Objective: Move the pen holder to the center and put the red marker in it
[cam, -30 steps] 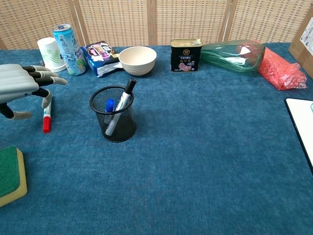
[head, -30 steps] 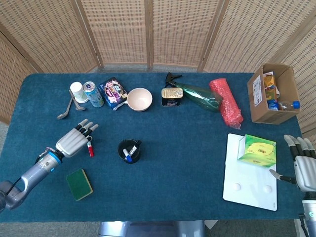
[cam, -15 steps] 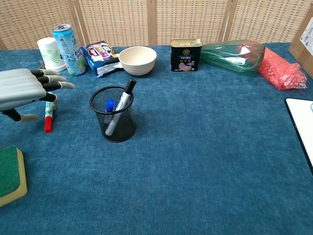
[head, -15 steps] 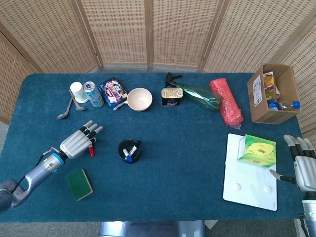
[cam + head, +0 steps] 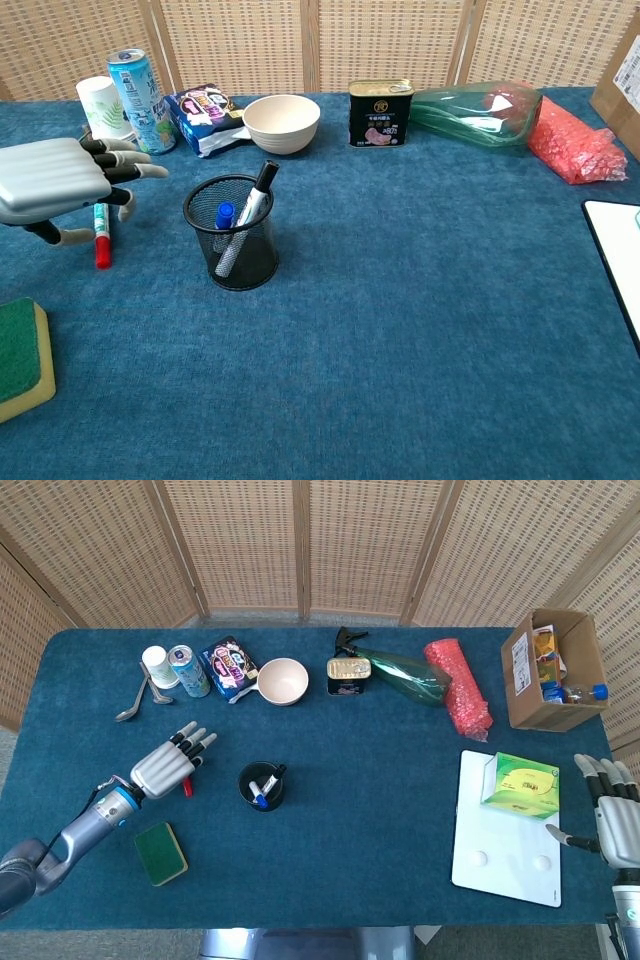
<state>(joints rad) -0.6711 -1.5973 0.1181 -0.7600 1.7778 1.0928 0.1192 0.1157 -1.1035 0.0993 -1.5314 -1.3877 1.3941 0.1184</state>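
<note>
The black mesh pen holder [image 5: 262, 785] [image 5: 232, 240] stands left of the table's middle with a blue and a black marker in it. The red marker [image 5: 102, 243] [image 5: 187, 786] lies on the blue cloth to its left, red cap toward me. My left hand [image 5: 170, 765] [image 5: 55, 180] hovers over the marker's far end with its fingers stretched out; the thumb sits left of the marker and one finger curls down by it. No grip shows. My right hand [image 5: 612, 818] hovers open at the table's right edge, outside the chest view.
A green sponge [image 5: 161, 853] lies near the front left. Along the back stand a paper cup [image 5: 103, 106], can [image 5: 133, 86], snack packet [image 5: 204, 112], bowl [image 5: 281, 122], tin [image 5: 381, 112], green bottle [image 5: 472, 112] and red wrap [image 5: 575, 145]. Right: white board [image 5: 505, 845], green box [image 5: 521, 785], cardboard box [image 5: 552, 670].
My left hand has slid to the right and a little farther from me, covering more of the red marker. The marker has shifted slightly to the right. The right hand has not moved.
</note>
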